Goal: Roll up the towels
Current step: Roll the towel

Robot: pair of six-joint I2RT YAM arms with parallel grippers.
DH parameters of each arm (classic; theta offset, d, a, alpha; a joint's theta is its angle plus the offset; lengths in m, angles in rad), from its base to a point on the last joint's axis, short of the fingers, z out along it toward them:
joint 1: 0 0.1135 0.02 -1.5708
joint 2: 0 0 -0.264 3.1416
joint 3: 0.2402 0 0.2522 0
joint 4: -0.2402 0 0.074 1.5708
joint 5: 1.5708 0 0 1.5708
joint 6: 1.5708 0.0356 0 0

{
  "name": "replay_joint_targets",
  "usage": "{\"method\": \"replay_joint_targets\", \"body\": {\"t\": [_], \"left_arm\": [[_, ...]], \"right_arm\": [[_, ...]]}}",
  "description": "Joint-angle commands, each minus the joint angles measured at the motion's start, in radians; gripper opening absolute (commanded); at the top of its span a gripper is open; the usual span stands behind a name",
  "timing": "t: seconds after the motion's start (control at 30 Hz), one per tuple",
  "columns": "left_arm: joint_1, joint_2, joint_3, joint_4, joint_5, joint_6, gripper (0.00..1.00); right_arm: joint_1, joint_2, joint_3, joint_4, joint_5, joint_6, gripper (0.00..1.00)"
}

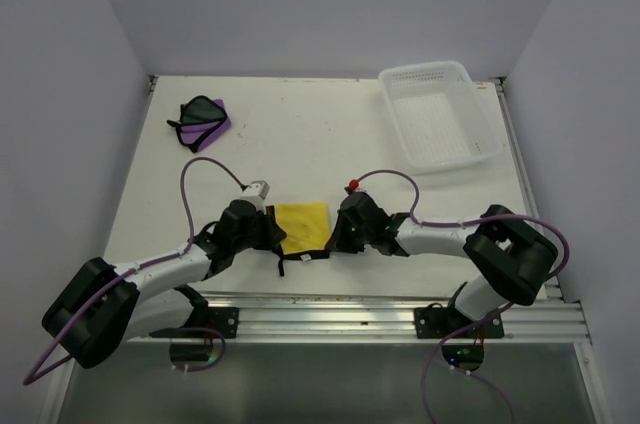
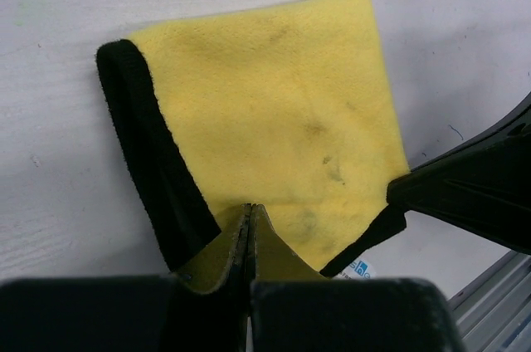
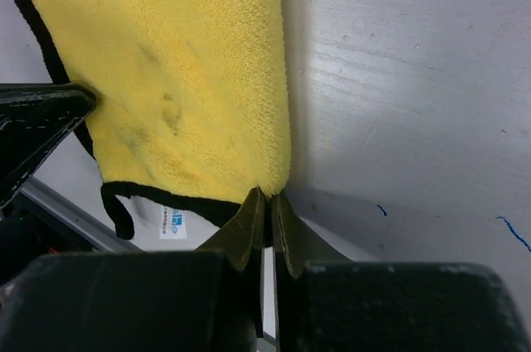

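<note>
1. Seen from above, a white table (image 1: pixel 300 134) with two arms reaching in from its near edge. A yellow towel (image 1: pixel 302 227) lies flat between their claws, close to the near edge
2. A purple towel (image 1: pixel 203 122) sits crumpled at the far left corner, well apart from the arms. A white basket (image 1: pixel 425 70) stands at the far right
3. The left gripper (image 2: pixel 249 212) is pressed together, over the yellow towel's black-edged left side close to its near corner, but not holding it
4. The right gripper (image 3: pixel 267 196) is also pressed together, its tips nipping the towel's near corner on the other side, where the yellow edge meets the bare table
5. The black loop (image 1: pixel 300 256) trails on the table at the near edge, between the two claws
6. Step in hand, as a judgement: the yellow towel is gripped only at its near right corner and lies unrolled, so rolling is about to start; the purple towel is untouched
7. The next move likely calls for both claws to lift the near edge together and turn it over towards the far edge, keeping level so the roll forms straight and tight
</note>
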Motion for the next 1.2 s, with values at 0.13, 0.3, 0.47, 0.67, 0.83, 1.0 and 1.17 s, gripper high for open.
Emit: {"method": "replay_joint_targets", "body": {"t": [0.13, 0.3, 0.47, 0.67, 0.83, 1.0, 1.17], "left_arm": [[-0.003, -0.040, 0.018, -0.008, -0.008, -0.008, 0.00], [-0.005, -0.061, 0.047, -0.047, 0.004, -0.011, 0.00], [-0.005, -0.052, 0.073, -0.059, 0.027, -0.017, 0.00], [-0.005, -0.005, 0.083, -0.018, 0.058, -0.035, 0.00], [-0.003, 0.022, 0.087, -0.002, 0.062, -0.037, 0.00], [-0.003, 0.022, 0.089, 0.004, 0.068, -0.041, 0.00], [-0.005, 0.012, 0.087, 0.012, 0.074, -0.052, 0.00]], "right_arm": [[0.009, -0.025, 0.050, -0.165, 0.079, -0.095, 0.00], [0.010, -0.049, 0.161, -0.329, 0.136, -0.267, 0.00], [0.027, -0.082, 0.189, -0.362, 0.186, -0.389, 0.00], [0.114, -0.066, 0.179, -0.356, 0.329, -0.460, 0.00], [0.164, -0.045, 0.201, -0.389, 0.438, -0.485, 0.00], [0.188, -0.037, 0.231, -0.440, 0.528, -0.518, 0.00], [0.200, -0.028, 0.268, -0.485, 0.584, -0.592, 0.00]]}}
